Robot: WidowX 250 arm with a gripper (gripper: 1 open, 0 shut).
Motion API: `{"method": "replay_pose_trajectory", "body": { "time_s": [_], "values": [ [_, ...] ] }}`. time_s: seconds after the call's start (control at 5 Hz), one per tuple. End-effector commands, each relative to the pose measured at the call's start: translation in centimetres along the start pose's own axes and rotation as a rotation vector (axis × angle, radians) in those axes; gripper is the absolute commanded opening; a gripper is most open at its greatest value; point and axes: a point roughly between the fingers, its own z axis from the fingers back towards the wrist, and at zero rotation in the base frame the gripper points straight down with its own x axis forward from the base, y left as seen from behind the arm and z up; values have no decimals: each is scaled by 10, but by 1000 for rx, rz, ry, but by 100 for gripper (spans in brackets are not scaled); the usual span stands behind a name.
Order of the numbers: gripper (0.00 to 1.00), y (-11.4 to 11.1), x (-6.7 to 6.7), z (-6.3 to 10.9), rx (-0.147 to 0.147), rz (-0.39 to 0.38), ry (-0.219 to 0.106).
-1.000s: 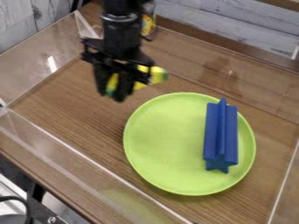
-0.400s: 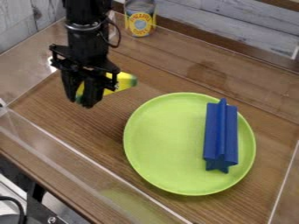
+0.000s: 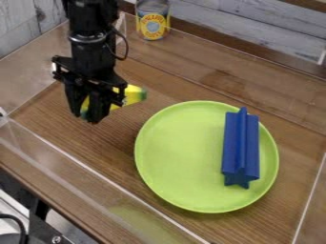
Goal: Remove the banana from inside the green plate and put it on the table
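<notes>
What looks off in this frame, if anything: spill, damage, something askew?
Nothing spilled or visibly damaged. The black gripper holds the small yellow toy banana beside the round lime-green plate. Only mild oddity: the long blue block sits off-centre, near the plate's edge.

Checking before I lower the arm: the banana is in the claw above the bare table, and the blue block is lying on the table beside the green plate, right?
Not quite: the blue block lies on the green plate, not beside it, as the current camera view shows. The rest stands: the claw holds the banana over bare table.
</notes>
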Motion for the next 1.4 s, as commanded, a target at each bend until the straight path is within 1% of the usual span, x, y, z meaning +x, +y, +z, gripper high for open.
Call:
{"method": "replay_pose_trajectory", "body": {
  "time_s": [0.0,0.2,0.4,0.6,1.2],
  "values": [
    [0,5,2,-1,8,11,-23],
    [0,6,2,-8,4,10,-22],
    [100,6,3,-15,0,9,-22],
    [100,3,2,-10,-20,2,-21],
    [100,0,2,-10,-40,8,-12]
  ]
}}
